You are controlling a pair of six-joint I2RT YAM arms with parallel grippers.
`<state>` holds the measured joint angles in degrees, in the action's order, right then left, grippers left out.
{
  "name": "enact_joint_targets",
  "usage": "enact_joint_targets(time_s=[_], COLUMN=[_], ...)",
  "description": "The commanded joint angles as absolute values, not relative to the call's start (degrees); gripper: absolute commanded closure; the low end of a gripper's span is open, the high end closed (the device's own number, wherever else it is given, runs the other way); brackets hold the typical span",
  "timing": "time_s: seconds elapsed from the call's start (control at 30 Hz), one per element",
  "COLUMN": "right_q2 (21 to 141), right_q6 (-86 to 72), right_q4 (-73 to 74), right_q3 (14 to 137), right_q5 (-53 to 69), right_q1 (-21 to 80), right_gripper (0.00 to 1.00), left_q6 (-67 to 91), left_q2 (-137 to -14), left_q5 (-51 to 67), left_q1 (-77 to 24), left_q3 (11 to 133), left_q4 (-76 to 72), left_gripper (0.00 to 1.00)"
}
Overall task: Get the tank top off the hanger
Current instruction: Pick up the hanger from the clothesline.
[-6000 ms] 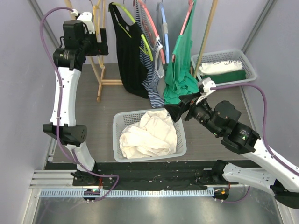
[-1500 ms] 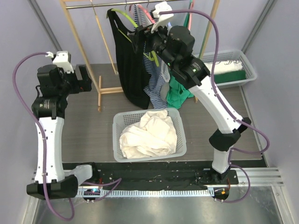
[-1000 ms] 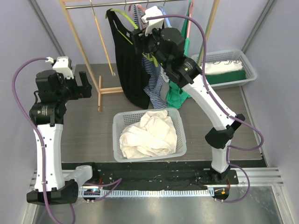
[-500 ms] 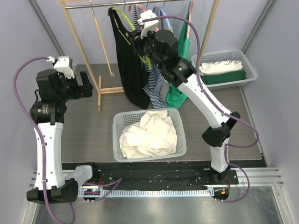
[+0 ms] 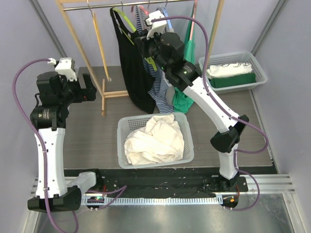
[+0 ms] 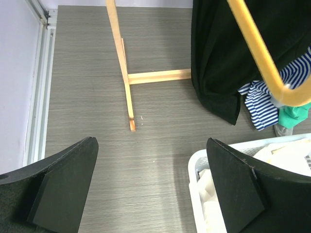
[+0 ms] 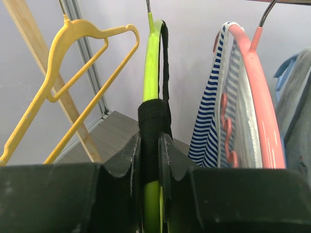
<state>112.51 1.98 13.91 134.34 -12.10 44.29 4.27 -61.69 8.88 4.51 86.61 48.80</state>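
The black tank top [image 5: 131,73] hangs on a lime green hanger [image 5: 127,19] from the rail at the back. My right gripper [image 5: 142,44] is up at its right shoulder. In the right wrist view the gripper [image 7: 151,145] is shut on the tank top's black strap [image 7: 151,119], with the green hanger [image 7: 151,63] running between the jaws under the strap. My left gripper [image 5: 90,87] hovers at the left, open and holding nothing. In the left wrist view it [image 6: 151,189] looks down on bare floor, with the tank top's hem [image 6: 218,73] beyond.
A yellow hanger [image 7: 73,58] hangs left of the green one. A striped garment on a pink hanger [image 7: 252,97] and a green garment [image 5: 183,92] hang to the right. The wooden rack's leg [image 6: 120,63] stands ahead. A white basket [image 5: 121,145] of white cloth sits below; another basket [image 5: 260,70] stands back right.
My right gripper's jaws have come together on the black strap and green hanger, and the arm has moved well left and up toward the rail. The left arm has moved back from the rail and a little lower, still open.
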Motion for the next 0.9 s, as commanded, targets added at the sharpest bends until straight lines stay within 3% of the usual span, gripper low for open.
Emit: enact_joint_targets(time_s=[0.0, 0.4, 0.7, 0.87], right_q2=[108.2, 101.08, 95.1, 92.11], right_q6=[0.7, 0.53, -2.01, -4.22], right_q4=[8.09, 4.48, 2.99, 9.65], right_q3=[136.23, 135.45, 124.11, 120.06], right_q5=[-11.86, -11.78, -10.11, -8.36], right_q1=[44.56, 44.65, 44.56, 44.56], right_gripper=[0.99, 0.99, 0.99, 0.99], left_q6=[5.36, 6.68, 6.07, 5.8], left_q2=[-60.12, -57.04, -57.57, -58.53], left_q5=[10.72, 12.04, 12.31, 12.3], left_q1=[4.39, 4.39, 4.39, 4.31], left_q3=[89.03, 87.98, 89.56, 90.44], left_q4=[49.3, 50.27, 51.15, 50.71], left_gripper=[0.0, 0.0, 0.0, 0.0])
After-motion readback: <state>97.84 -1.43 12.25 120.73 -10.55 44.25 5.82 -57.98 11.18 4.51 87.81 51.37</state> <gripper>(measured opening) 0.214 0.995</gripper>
